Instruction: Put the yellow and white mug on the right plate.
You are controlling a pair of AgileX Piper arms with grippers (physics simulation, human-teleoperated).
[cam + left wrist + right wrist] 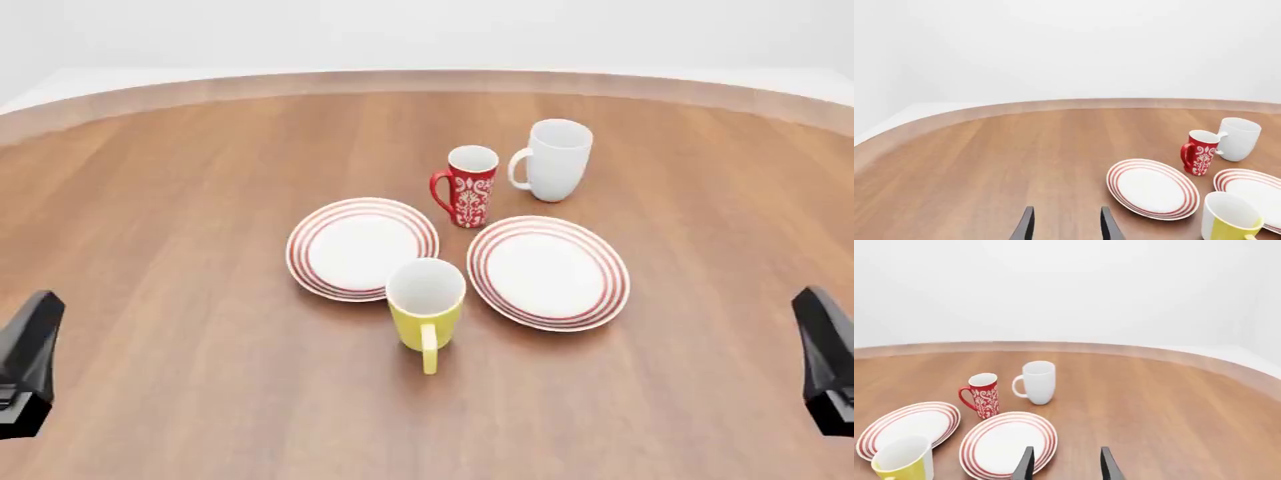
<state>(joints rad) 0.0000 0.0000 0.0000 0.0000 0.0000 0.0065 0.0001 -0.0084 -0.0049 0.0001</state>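
Left wrist view: left gripper [1067,225] hangs above bare wooden table [987,165], two dark fingers [1026,226] parted with a clear gap, nothing between them, touching nothing. Off to one side sit the left plate [1152,188], the right plate [1253,192], the yellow and white mug [1229,218] partly cut by the frame edge, the red patterned mug [1199,152] and the white mug [1239,139] beyond the plates.

Front view: both arms low at the near corners, only dark tips showing; left gripper [27,362] at the left edge, right gripper [827,358] at the right edge, both well apart from the crockery; opening cannot be judged here. Yellow and white mug [427,306] stands upright on the table, at the near side between the two plates, handle pointing toward the camera, just beside the left plate [362,248]. Right plate [549,272] is bare. Red patterned mug [469,187] and white mug [554,160] stand behind the plates.

Right wrist view: right gripper [1067,463] held above the table, fingers [1106,465] parted, holding nothing. Right plate [1008,444] lies nearest, yellow and white mug [903,460] to the left of it.
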